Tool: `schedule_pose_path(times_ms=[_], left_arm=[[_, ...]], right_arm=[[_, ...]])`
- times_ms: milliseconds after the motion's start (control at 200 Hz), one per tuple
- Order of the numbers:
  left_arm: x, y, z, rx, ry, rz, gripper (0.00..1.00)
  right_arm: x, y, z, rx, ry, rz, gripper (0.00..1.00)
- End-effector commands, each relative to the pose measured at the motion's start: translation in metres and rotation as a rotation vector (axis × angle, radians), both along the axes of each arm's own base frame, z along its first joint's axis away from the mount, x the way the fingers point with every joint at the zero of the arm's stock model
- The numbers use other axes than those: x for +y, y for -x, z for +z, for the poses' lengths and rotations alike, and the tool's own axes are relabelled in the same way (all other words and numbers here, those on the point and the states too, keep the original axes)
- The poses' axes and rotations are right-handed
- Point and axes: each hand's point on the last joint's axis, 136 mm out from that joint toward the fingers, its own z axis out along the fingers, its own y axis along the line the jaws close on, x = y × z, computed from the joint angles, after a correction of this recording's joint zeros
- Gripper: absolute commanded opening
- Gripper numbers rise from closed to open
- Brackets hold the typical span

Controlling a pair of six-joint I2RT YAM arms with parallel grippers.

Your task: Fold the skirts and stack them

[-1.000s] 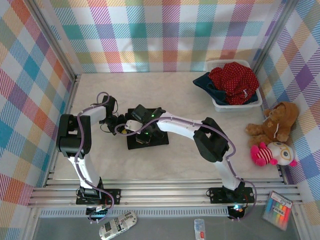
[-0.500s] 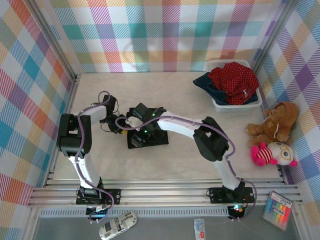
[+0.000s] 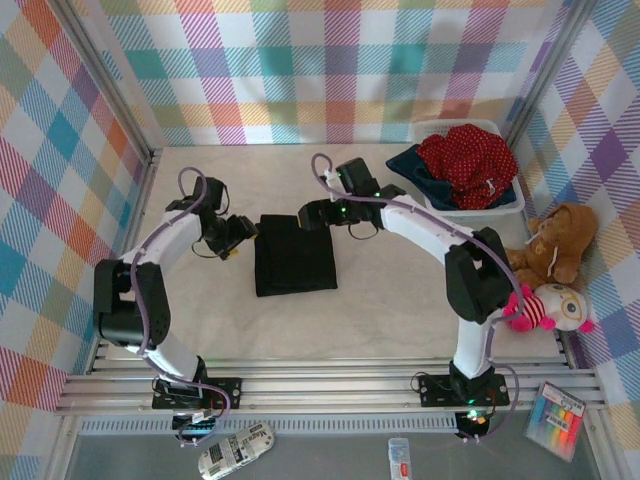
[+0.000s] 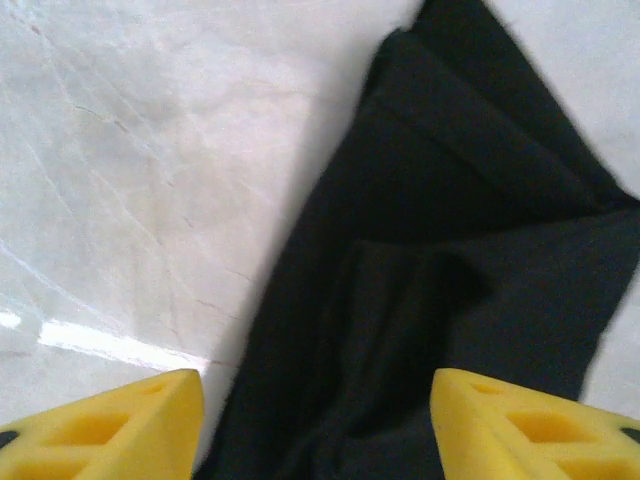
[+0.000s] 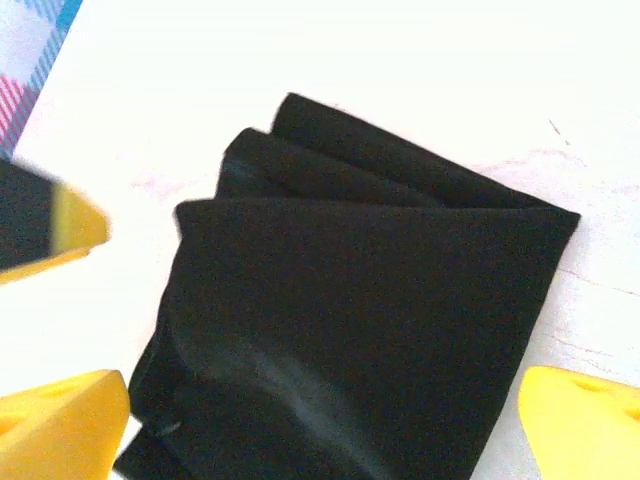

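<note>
A plain black skirt lies folded in a flat rectangle on the pale table, left of centre. My left gripper hovers at its left edge, open, with the black skirt below and between the yellow fingertips; nothing is pinched. My right gripper sits just behind the skirt's far right corner, wide open, and looks down on the folded black skirt. A red skirt with white dots and a dark blue denim one are heaped in the white basket.
The basket stands at the back right corner. A brown teddy bear and a pink-and-white plush toy lie by the right wall. Plaid walls close in the table on three sides.
Both grippers have opened and drawn off the black skirt. The right arm swung up and to the right, the left moved up. The skirt now lies flat and uncovered.
</note>
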Motion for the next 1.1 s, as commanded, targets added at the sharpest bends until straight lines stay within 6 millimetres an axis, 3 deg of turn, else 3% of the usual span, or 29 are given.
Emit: schedule_pose_path(times_ms=[0, 135, 200, 245, 350, 500, 585, 680, 800, 875, 940, 1015, 1095], left_arm=[[-0.028, 0.01, 0.02, -0.025, 0.066, -0.014, 0.68], [-0.091, 0.004, 0.044, -0.11, 0.294, -0.064, 0.71], [-0.116, 0.004, 0.044, -0.106, 0.355, -0.075, 0.71], [-0.123, 0.005, 0.036, -0.081, 0.354, -0.035, 0.7], [-0.121, 0.0, 0.005, -0.068, 0.34, 0.099, 0.69], [-0.094, 0.002, -0.047, -0.004, 0.22, 0.188, 0.69], [-0.074, 0.011, -0.073, 0.049, 0.12, 0.196, 0.69], [-0.055, 0.015, -0.09, 0.07, 0.057, 0.202, 0.69], [-0.032, 0.014, -0.098, 0.074, -0.073, 0.136, 0.71], [-0.033, 0.005, -0.099, 0.064, -0.114, 0.039, 0.71], [-0.047, -0.008, -0.097, 0.042, -0.097, -0.069, 0.72], [-0.067, -0.024, -0.09, 0.012, -0.068, -0.186, 0.72], [-0.088, -0.045, -0.063, -0.059, -0.009, -0.255, 0.74]], right_arm=[[0.026, -0.001, -0.009, 0.162, -0.114, 0.017, 0.99], [0.051, 0.001, -0.018, 0.287, -0.206, 0.096, 0.99], [0.059, 0.0, -0.025, 0.335, -0.229, 0.116, 0.99], [0.061, -0.004, -0.033, 0.351, -0.222, 0.094, 0.99], [0.048, -0.023, -0.06, 0.388, -0.168, -0.048, 0.99], [0.028, -0.041, -0.09, 0.473, -0.182, -0.223, 0.99], [0.017, -0.039, -0.102, 0.511, -0.161, -0.279, 0.99], [0.005, -0.028, -0.109, 0.531, -0.142, -0.329, 0.99], [-0.012, -0.003, -0.116, 0.589, -0.177, -0.428, 0.99], [-0.019, 0.014, -0.115, 0.632, -0.257, -0.509, 0.99], [-0.021, 0.035, -0.119, 0.678, -0.318, -0.582, 0.99], [-0.012, 0.052, -0.109, 0.678, -0.401, -0.602, 0.99], [-0.006, 0.057, -0.087, 0.61, -0.479, -0.598, 0.99]])
